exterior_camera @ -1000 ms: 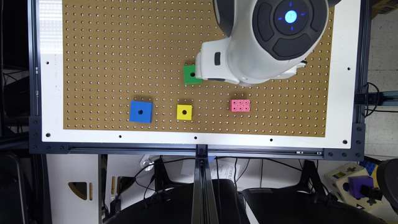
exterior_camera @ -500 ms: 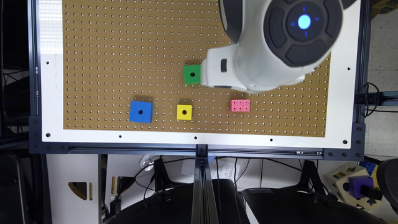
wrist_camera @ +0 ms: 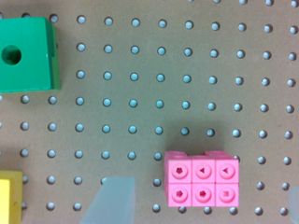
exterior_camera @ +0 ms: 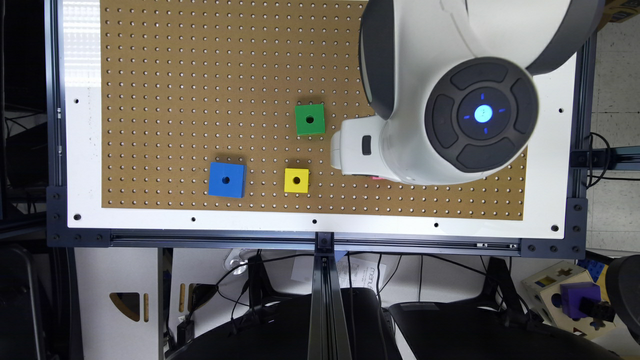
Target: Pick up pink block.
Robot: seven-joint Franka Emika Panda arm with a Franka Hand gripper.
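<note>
Six studs in a three-by-two grid top the pink block (wrist_camera: 202,179), a small glossy plastic brick lying flat on the brown pegboard (wrist_camera: 187,84). In the wrist view each stud carries a small recessed mark, and the block's edges run square with the rows of holes. It rests between the two pale, translucent fingers (wrist_camera: 110,201) of the gripper (wrist_camera: 198,205), closer to the broad wedge-shaped one than to the finger cut off at the picture's edge, and touching neither. The fingers stand wide apart, with bare board showing between the block and the wedge-shaped one.

In the exterior view a thin pink sliver of the block (exterior_camera: 377,177) peeks out under the white gripper (exterior_camera: 350,152) body, near the pegboard's lower edge and to the exterior view's right of the yellow block (exterior_camera: 296,180). That yellow block is a small square with a centre hole and a matte look. A green block (exterior_camera: 309,119), also square with a round centre hole, sits higher up the board, well apart from the pink one. A larger blue block (exterior_camera: 227,179) of the same holed shape lies farther to the exterior view's left. The pegboard (exterior_camera: 200,75) sits in a smooth white frame (exterior_camera: 82,150) edged with dark metal rails.
</note>
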